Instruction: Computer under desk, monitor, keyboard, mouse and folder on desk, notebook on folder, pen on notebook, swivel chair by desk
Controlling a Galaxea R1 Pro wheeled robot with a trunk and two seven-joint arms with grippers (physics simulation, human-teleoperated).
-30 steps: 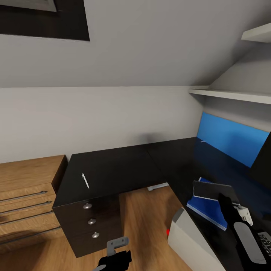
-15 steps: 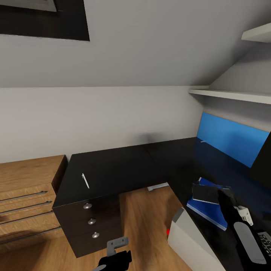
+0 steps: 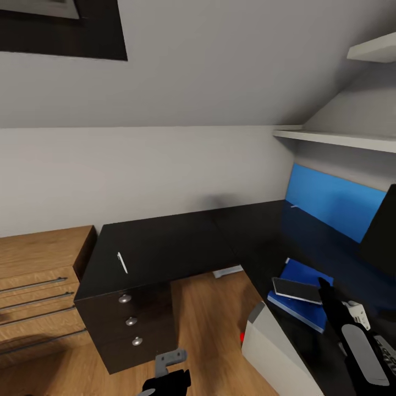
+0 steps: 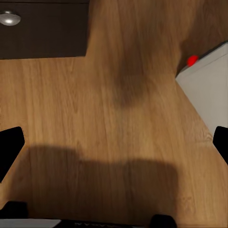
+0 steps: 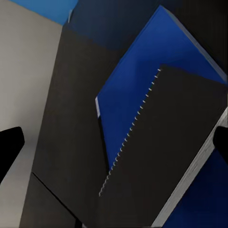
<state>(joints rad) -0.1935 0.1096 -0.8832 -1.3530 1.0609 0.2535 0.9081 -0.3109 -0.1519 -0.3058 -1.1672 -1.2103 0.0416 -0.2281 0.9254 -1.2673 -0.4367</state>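
Head view: L-shaped black surface (image 3: 165,247) fills the corner beside a light-wood chest (image 3: 38,275). Near its right end, the dark notebook (image 3: 297,290) is tilted over the blue folder (image 3: 308,275), with the right tool (image 3: 328,294) spread and released just beside it. Pen (image 3: 122,262) lies far left. Left tool (image 4: 114,147) hangs released over wooden floor (image 4: 95,118).

Head view high, looking down the black L-shaped counter (image 3: 165,247); right wrist close over it; left wrist faces wooden floor (image 4: 118,118).
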